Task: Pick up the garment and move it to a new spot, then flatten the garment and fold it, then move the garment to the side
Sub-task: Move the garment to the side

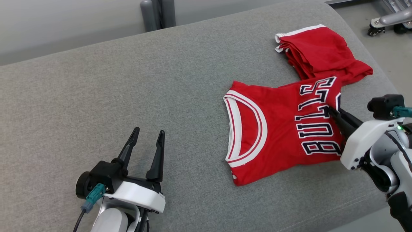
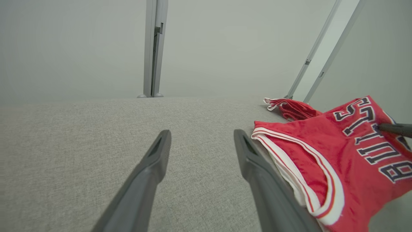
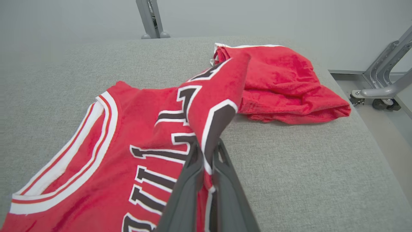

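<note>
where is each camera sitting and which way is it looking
Head view: on the head, looking forward and down at the grey pad and jersey; left gripper open at lower left, right gripper at right, pinching the jersey.
Left wrist view: on the left wrist, looking low across the pad along its spread fingers; jersey at right.
Right wrist view: on the right wrist, looking along its shut fingers, which clamp a raised jersey fold.
Shared: all show the jersey and pad.
</note>
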`<state>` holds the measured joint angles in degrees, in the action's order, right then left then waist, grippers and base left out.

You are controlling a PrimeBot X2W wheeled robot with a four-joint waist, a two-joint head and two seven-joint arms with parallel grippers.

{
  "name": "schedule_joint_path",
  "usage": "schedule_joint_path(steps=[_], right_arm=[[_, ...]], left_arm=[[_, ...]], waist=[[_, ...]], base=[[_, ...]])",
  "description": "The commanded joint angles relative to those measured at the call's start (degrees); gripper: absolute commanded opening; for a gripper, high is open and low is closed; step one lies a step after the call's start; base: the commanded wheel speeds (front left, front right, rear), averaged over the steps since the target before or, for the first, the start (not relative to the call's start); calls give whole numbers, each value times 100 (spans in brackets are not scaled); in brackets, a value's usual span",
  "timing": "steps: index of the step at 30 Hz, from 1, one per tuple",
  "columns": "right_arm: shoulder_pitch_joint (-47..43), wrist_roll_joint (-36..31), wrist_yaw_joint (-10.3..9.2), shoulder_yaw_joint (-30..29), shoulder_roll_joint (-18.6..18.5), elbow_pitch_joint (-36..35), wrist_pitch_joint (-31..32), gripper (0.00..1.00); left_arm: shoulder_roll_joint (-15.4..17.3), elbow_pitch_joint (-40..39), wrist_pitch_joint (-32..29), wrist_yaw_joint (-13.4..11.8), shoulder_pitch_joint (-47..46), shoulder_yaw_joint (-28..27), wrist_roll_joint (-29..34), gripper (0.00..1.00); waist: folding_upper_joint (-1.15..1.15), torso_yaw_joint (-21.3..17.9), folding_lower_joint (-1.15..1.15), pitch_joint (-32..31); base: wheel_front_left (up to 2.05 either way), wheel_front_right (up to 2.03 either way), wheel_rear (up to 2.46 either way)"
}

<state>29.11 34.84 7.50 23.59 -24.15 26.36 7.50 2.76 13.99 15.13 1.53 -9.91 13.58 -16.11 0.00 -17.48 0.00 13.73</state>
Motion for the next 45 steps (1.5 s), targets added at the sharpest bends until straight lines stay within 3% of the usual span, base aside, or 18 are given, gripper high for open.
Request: schedule_joint_path(steps=[1,11,28,38,45], right_arm=[[169,-41,-2,42,-30,-12,-62,0],[883,-87,-2,188,-306,-7,237,0],[2097,-602,-2,211,-1254,406,627,0],[2589,-928,-2,-160,-1732,1242,405,0],[2857,-1660,-2,-377,-2043,1891,74,0]], left_arm=[[30,-3,-2,32,-109,-23,45,100],[28,-75,-2,-43,-82,-31,-69,100],[27,-157,-2,-82,-197,-43,-102,100],[27,-236,-3,-30,-389,-113,39,100],[27,-284,-2,5,-521,-125,140,100]], waist=[[0,61,0,-12],[0,472,0,-74],[0,1012,0,285],[0,1298,0,782],[0,1464,0,1175]], base=[[0,0,0],[0,0,0],[0,0,0],[0,0,0],[0,0,0]])
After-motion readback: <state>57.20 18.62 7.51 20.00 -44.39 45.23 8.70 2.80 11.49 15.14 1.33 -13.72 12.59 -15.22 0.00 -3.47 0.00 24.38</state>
